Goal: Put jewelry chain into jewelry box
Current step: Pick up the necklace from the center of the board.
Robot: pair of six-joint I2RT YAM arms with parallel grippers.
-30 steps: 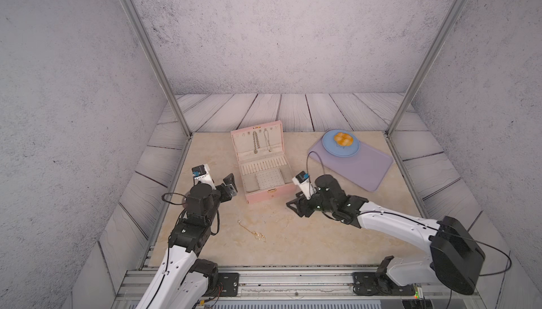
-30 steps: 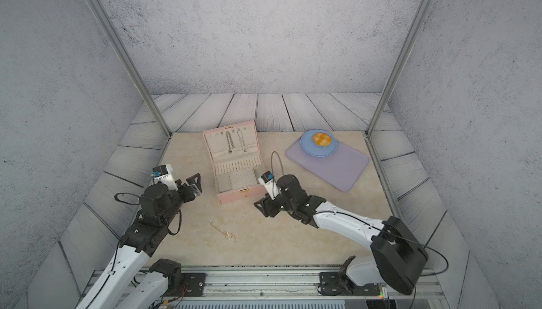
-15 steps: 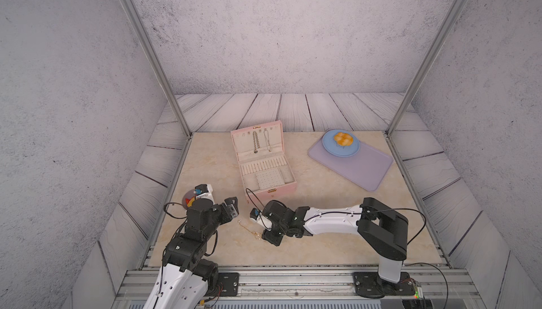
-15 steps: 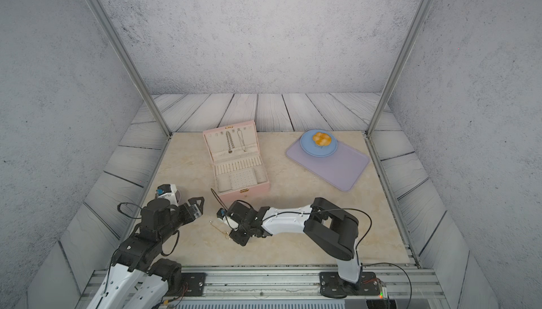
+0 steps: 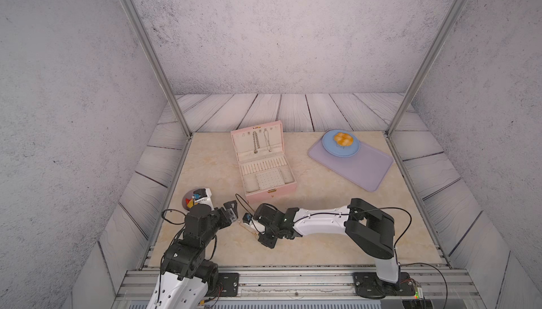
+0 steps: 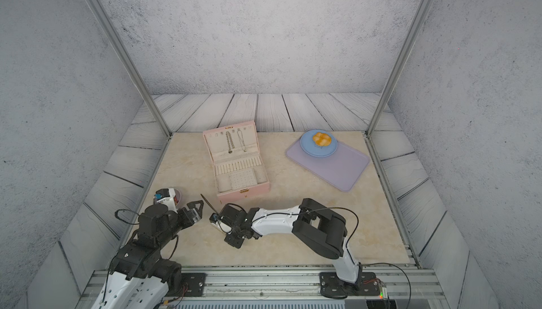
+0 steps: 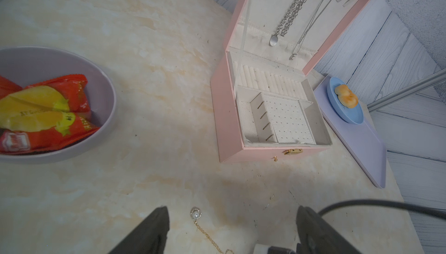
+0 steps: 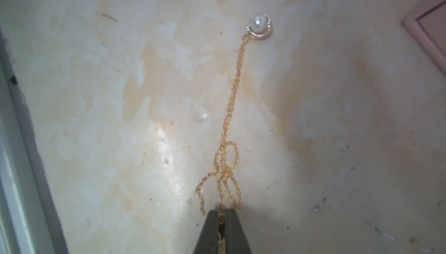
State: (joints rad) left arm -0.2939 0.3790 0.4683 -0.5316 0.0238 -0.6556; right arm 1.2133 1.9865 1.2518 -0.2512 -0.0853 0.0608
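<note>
Gold jewelry chain (image 8: 229, 125) is pinched at bunched end by closed right gripper (image 8: 222, 213), lower ctr of right wrist view; left gripper (image 7: 233, 210) stands open. Grasp step; next, lift & carry to jewelry box (image 5: 271, 194) req'd.

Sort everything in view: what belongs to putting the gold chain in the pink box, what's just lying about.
Job: gold chain, pinched in the shut right pincer; pink jewelry box, lid open.
Lying about: bowl of snack packets; blue plate with bun; lilac tray; two silver chains in the lid.
</note>
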